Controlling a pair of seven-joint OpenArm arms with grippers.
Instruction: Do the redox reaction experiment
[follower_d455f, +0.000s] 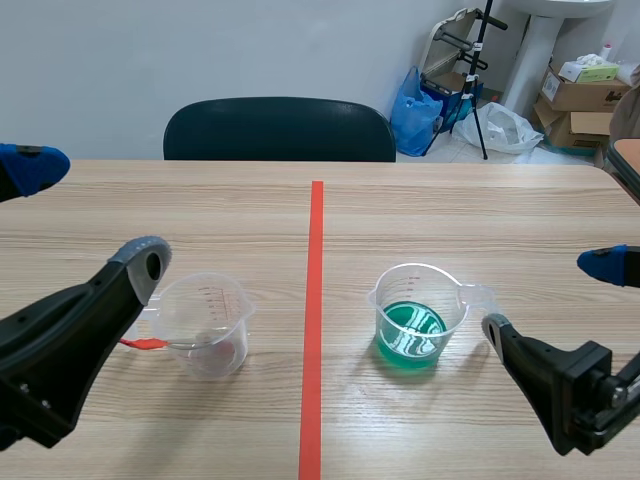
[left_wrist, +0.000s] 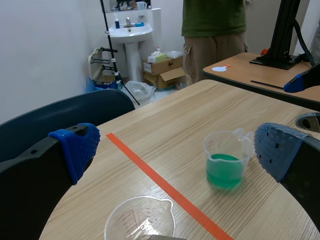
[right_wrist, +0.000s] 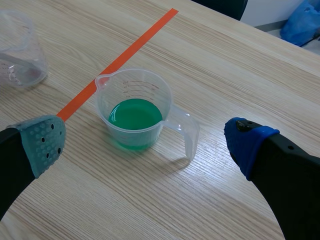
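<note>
The cup with green liquid (right_wrist: 135, 117) stands on the wooden tabletop (follower_d455f: 480, 210), on the right side of the orange-red tape line (follower_d455f: 315, 300). It sits just ahead of the right end effector (right_wrist: 145, 142), lower than the two fingers, and nothing touches it. That end effector is wide open. The clear cup (follower_d455f: 205, 320) stands on the other side of the line, low under the left end effector (left_wrist: 175, 150), which is wide open too. A thin stick with a red end (follower_d455f: 145, 343) pokes out of the clear cup.
</note>
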